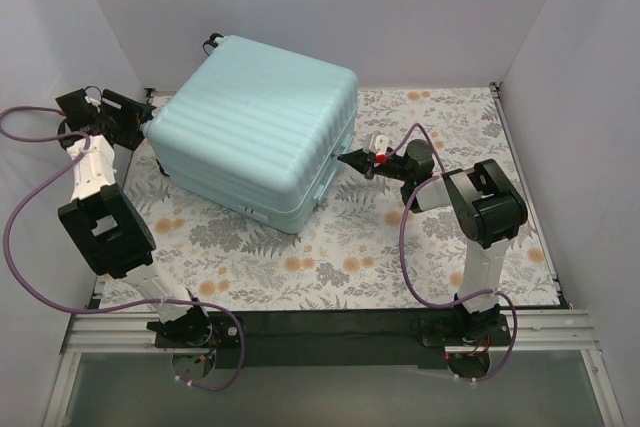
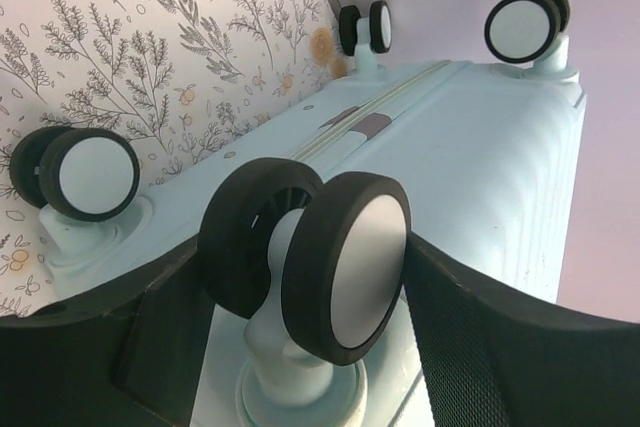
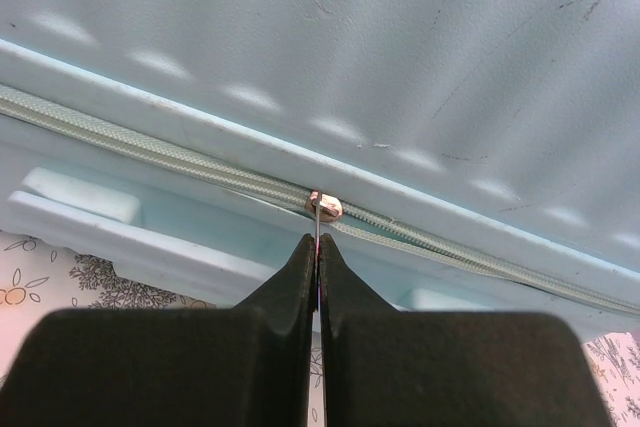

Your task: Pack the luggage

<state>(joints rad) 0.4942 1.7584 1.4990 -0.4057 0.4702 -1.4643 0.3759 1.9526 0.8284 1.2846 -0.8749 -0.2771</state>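
Mint luggage (image 1: 255, 127) closed, lying flat; right gripper (image 3: 316, 247) pinching zip pull (image 3: 325, 207); left gripper (image 2: 300, 252) spread wide astride wheel (image 2: 350, 272).

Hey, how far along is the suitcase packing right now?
Done: the luggage lies shut, lid down. In hand: the right gripper pinches the zipper pull on its side seam, while the left gripper straddles a wheel. To do: finishing the zip run; how much remains open can't be told from here.

Left hand (image 2: 300, 252) wide — right hand (image 3: 316, 247) pinched
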